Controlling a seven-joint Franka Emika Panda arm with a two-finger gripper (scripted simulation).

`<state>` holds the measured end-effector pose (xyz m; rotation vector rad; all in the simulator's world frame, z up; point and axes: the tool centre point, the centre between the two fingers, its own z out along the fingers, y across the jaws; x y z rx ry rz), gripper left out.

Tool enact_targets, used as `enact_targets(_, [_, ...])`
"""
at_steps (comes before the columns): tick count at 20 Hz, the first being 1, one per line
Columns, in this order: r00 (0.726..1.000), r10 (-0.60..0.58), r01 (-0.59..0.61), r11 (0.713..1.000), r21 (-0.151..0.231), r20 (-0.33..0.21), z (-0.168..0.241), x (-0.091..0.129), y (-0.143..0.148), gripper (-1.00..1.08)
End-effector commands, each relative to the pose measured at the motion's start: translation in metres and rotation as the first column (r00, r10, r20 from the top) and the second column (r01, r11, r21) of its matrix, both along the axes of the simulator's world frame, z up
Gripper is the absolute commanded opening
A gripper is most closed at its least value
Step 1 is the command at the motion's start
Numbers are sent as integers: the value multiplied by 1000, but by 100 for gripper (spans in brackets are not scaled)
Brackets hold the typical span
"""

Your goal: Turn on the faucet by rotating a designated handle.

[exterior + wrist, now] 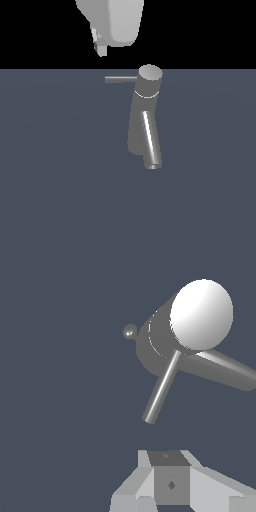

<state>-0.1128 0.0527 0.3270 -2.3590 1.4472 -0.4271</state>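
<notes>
The grey faucet [142,117] stands mid-scene on the dark floor, its round flat-topped cap [150,73] over a tapered column and its slanted spout [151,145] pointing toward the camera. The handle [120,79], a thin straight rod, juts from the cap toward the exterior view's left. My gripper [101,49] hangs above and just beyond the rod's free end, touching nothing, with the fingers looking shut and empty. The wrist view shows the cap [201,313], the handle [161,388], the spout [225,368] and my gripper [170,456] short of the rod's tip.
A flat dark blue-grey floor [60,190] stretches all round the faucet. A small grey knob [130,332] sticks out of the faucet body on the side away from the spout. The white arm link [117,20] fills the upper part of the exterior view.
</notes>
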Motion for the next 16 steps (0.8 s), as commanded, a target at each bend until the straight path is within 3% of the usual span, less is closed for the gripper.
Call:
enact_targets(1, [998,-60,59,998,19,19,-6,10,-1,-100])
enact_targets(16, [940,-329,318,941,117,87,-31,60,-13,-100])
